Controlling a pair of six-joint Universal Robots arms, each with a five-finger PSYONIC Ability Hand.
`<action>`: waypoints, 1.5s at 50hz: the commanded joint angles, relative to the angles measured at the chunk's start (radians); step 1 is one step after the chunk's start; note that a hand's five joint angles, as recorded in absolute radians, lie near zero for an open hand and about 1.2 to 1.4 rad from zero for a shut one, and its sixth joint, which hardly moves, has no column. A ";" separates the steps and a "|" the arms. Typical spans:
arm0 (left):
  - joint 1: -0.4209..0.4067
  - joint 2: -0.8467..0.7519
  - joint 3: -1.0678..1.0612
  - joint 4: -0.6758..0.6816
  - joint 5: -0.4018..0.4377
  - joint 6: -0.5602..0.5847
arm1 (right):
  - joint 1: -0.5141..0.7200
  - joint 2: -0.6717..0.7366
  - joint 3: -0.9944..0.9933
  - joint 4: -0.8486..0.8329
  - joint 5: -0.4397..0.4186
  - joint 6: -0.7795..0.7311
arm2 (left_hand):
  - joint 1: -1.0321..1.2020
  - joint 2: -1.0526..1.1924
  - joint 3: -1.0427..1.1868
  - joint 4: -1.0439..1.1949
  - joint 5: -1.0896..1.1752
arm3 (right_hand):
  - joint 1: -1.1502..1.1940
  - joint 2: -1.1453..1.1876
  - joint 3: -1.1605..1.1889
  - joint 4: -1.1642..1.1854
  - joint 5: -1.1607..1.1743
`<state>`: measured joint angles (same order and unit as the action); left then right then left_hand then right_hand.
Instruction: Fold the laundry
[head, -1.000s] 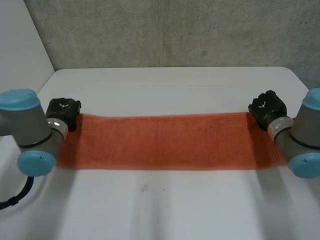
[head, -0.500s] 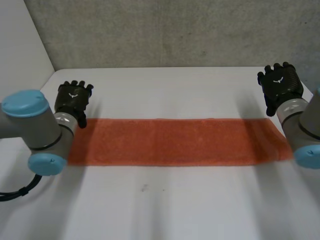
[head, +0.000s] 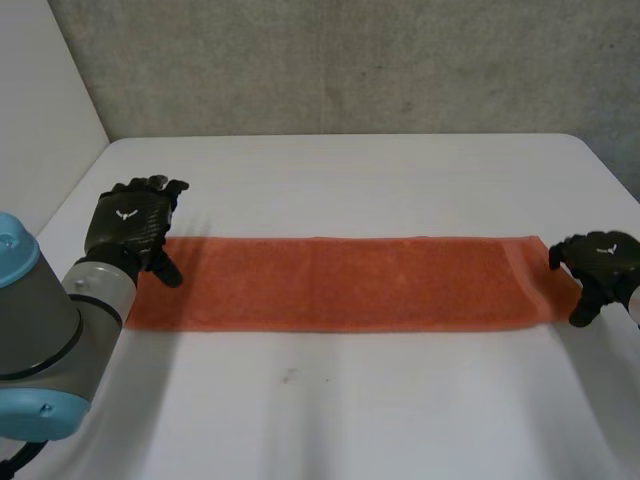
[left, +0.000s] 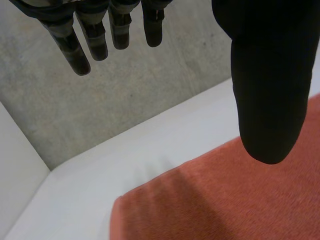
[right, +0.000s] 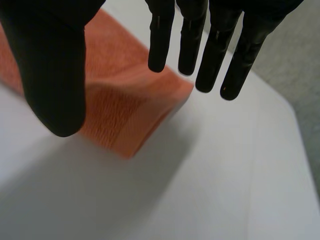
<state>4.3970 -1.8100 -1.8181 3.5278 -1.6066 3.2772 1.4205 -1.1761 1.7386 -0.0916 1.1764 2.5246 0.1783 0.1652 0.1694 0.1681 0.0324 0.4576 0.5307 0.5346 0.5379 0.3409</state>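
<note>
A long orange-red terry towel (head: 340, 283), folded into a narrow strip, lies flat across the middle of the white desk (head: 340, 170). Its long edges run straight and parallel to the desk's far edge. Bare desk lies open beyond the strip and in front of it.

The left hand (head: 128, 225) is at the strip's left end, by the far corner. In the left wrist view its fingers (left: 82, 45) are straight and spread away from the thumb, holding nothing, and the towel's corner lies below them.

The right hand (head: 600, 262) is at the strip's right short edge, its partly bent fingers (right: 210, 45) likewise spread and empty. Whether it touches the cloth is hard to tell.

A grey concrete wall (head: 340, 60) stands behind the desk.
</note>
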 joint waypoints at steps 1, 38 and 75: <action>0.001 0.000 -0.001 -0.001 -0.003 -0.053 | -0.044 0.111 -0.037 -0.016 -0.026 -0.010 | -0.004 0.009 0.005 0.006 -0.032 | 0.357 0.284 0.280 0.277 0.299; 0.002 0.057 -0.038 -0.010 -0.006 -0.060 | 0.304 -0.005 -0.258 -0.119 0.163 -0.081 | -0.004 0.009 0.005 0.006 -0.032 | 0.939 0.866 0.862 0.858 0.881; -0.134 -0.029 0.066 0.005 0.019 -0.054 | 0.767 0.087 -0.300 -0.122 0.333 0.311 | -0.003 0.010 0.006 0.007 -0.032 | -0.283 -0.356 -0.360 -0.363 -0.341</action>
<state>4.3760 -1.7529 -1.8421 3.5226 -1.6037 3.2185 2.3644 -0.8926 1.2340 -0.2135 1.4888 2.6172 0.1783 0.1649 0.1693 0.1681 0.0324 0.2116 0.2216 0.2148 0.2334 0.0730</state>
